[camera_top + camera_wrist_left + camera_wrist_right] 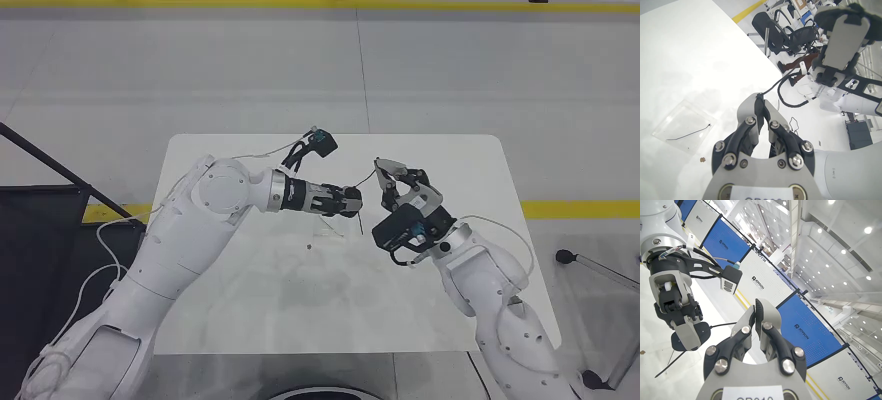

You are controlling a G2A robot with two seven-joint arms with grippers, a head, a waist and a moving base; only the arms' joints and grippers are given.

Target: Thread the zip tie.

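Left gripper (759, 98) clamps the zip tie (772, 87) at its head; right gripper (755, 310) is closed on the strap, aloft between the 2 arms. Advise bending the tail round and entering the slot squarely.

Large industrial robotics hall. High white ceiling with round lamps (838, 234); blue and white partition panels (810, 323). Yellow floor stripe (580, 208).

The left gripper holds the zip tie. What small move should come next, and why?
Probably the right gripper should curl the strap back toward the left gripper. The zip tie has its head pinched in the left gripper, and its strap runs out to the shut right gripper, so no loop shows yet. Whether the right gripper clamps the strap is unclear.
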